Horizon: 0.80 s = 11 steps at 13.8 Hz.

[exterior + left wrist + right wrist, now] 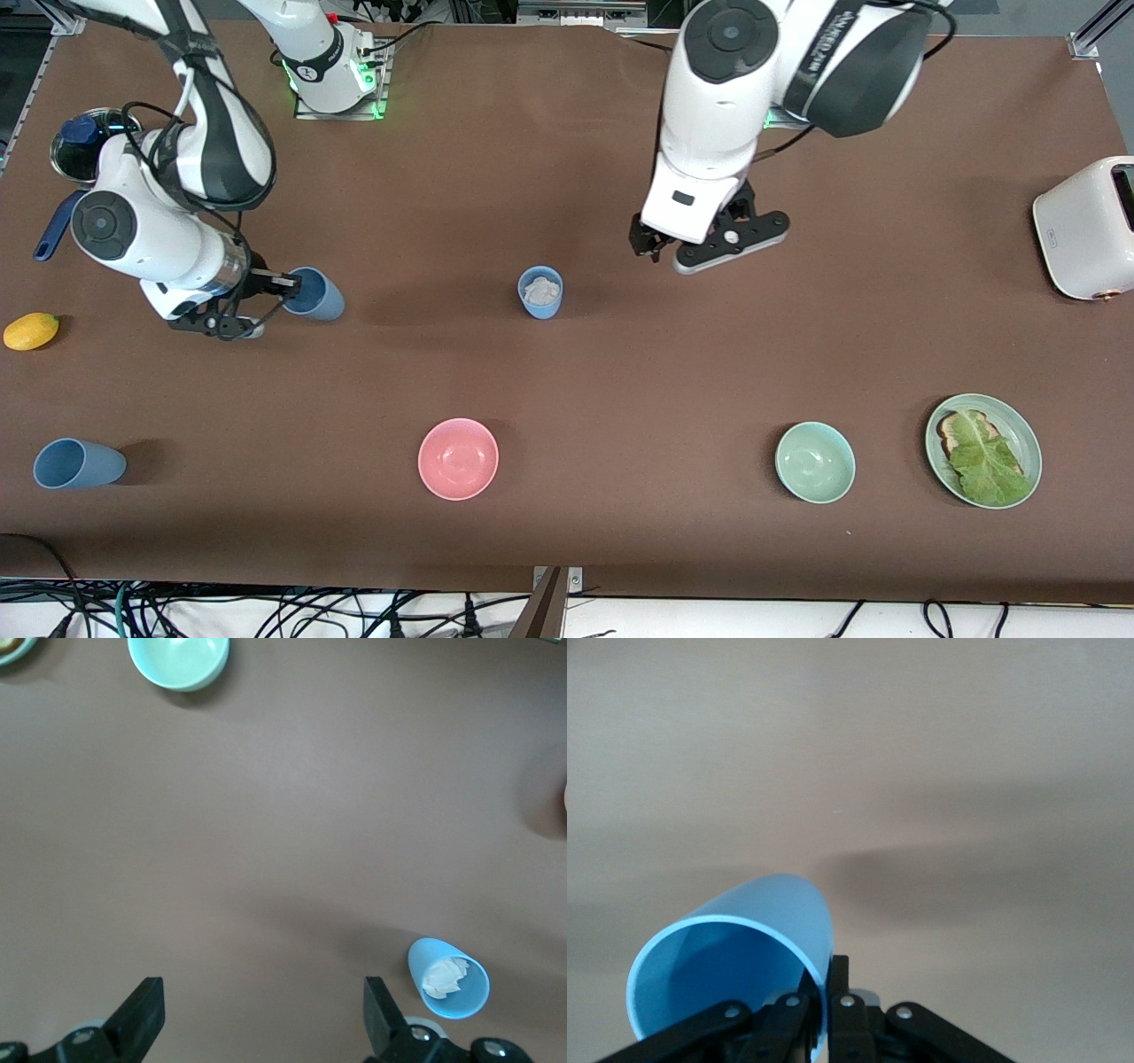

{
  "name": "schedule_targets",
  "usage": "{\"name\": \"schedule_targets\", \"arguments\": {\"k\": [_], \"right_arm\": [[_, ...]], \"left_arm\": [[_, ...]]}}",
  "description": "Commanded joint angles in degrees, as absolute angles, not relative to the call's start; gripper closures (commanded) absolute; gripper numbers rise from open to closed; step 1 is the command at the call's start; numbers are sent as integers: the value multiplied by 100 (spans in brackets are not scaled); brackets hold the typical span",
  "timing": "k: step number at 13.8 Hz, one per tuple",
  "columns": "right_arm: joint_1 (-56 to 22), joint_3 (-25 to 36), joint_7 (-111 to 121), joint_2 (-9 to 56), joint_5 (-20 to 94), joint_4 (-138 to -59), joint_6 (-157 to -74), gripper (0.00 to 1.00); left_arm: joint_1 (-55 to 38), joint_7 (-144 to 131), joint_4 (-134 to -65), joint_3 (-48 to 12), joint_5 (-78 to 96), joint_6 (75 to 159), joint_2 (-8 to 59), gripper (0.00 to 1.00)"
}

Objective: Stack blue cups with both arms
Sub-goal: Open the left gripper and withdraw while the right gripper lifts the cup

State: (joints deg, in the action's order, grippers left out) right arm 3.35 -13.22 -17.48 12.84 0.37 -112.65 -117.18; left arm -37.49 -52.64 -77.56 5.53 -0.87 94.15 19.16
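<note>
Right gripper (282,285): clamped on the rim of a blue cup (315,294) toward the right arm's end of the bench (567,372). The right wrist view shows what the front view hides: one finger (788,1014) inside the rim, the other outside, and the wall of the held cup (735,961) pinched between them. This cup is held clear of the bench.

Left gripper (660,250): fingers spread wide, holding nothing, over bare bench near the middle. The left wrist view shows both fingers (142,1014) well apart.

Second blue cup (540,291): upright mid-bench, between the two grippers, with a crumpled whitish wad inside. In the left wrist view it (448,978) sits just beside one finger of the left gripper.

Third blue cup (78,463): nearer the front camera, at the right arm's end; seen in the front view only.

Pink bowl (458,458) and pale green bowl (815,462): along the near side, well apart. The green bowl (179,657) also shows in the left wrist view.

Plate (1021,430) with toast and a leaf, beside the green bowl. Toaster (1085,229) at the left arm's end. Lemon (31,330) at the right arm's end.
</note>
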Motion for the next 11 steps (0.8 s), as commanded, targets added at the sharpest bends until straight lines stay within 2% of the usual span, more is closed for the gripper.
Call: {"name": "schedule_targets", "arguments": {"k": [1, 4, 8, 11], "right_arm": [[264, -1958, -2852, 1362, 44, -10829, -11496, 100], [-480, -2083, -3908, 1590, 9, -10338, -11382, 100], [-1325, -2083, -5086, 2257, -35, -9082, -10777, 100], [-1783, -2083, -5738, 2636, -35, -8745, -10775, 100]], "left_arm": [[-3141, -4774, -7690, 160, 44, 9229, 1741, 1], [-2094, -3871, -7752, -369, -9, 9079, 1530, 1], [-1356, -2614, -7690, -378, -17, 8684, 1345, 0], [-854, -1619, -7682, -325, -26, 8614, 1318, 0]]}}
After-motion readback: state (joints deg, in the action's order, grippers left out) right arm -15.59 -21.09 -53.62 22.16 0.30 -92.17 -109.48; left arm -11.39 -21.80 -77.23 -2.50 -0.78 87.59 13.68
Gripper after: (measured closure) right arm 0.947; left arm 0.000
